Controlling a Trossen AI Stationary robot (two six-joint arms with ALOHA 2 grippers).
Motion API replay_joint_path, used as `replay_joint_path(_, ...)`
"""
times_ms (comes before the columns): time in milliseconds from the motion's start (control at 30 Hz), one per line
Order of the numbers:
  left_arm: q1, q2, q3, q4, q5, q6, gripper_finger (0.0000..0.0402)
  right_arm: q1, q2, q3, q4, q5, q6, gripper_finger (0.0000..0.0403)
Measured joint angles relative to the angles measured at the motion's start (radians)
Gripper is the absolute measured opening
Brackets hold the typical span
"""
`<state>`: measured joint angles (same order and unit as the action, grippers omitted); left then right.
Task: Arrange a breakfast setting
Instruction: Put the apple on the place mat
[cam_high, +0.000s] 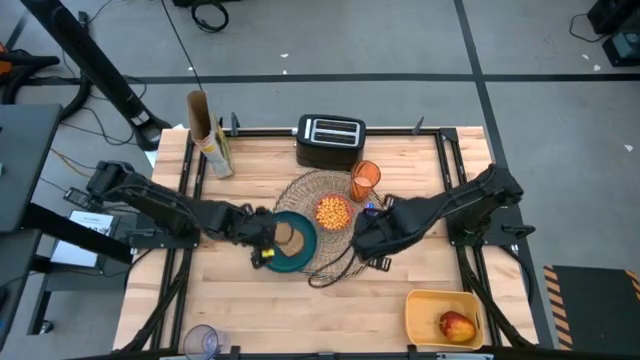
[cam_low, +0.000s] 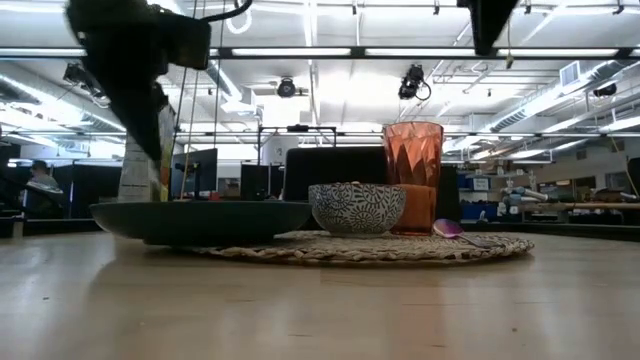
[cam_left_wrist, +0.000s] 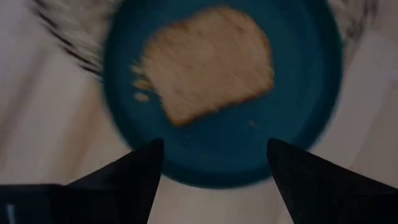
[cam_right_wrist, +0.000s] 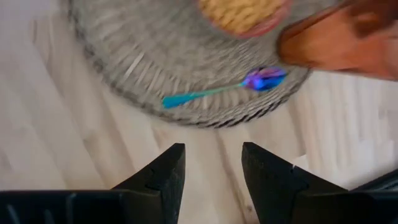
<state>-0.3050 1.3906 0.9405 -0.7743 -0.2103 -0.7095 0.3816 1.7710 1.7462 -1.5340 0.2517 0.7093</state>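
A round woven placemat lies at the table's middle. A teal plate with a brown toast slice rests partly on the mat's near left edge and partly on the wood. On the mat stand a small pink bowl of orange cereal and a translucent orange cup. A blue-handled spoon lies on the mat's right part. My left gripper is open above the plate's left rim, and the low view shows it raised. My right gripper is open over bare wood beside the mat. A red-yellow apple sits in a yellow container.
A black toaster stands at the far edge and a cereal box at the far left. A yellow container sits at the near right and a clear cup at the near left. Bare wood shows along the near side.
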Motion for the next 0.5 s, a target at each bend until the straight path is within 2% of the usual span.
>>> replay_joint_path(133, 0.119, -0.058, 0.000, 0.030, -0.023, 0.056, 0.0295, -0.005, -0.059, -0.006, -0.006, 0.043, 0.089, 0.0165)
replay_joint_path(300, 0.244, -0.065, 0.000, 0.142, -0.022, 0.137, 0.0295, 0.037, -0.128, -0.083, 0.020, -0.006, 0.187, 0.0187)
replay_joint_path(500, 0.256, -0.061, -0.001, 0.289, -0.014, 0.196, 0.0295, 0.188, -0.138, -0.215, 0.084, -0.380, 0.205, 0.0246)
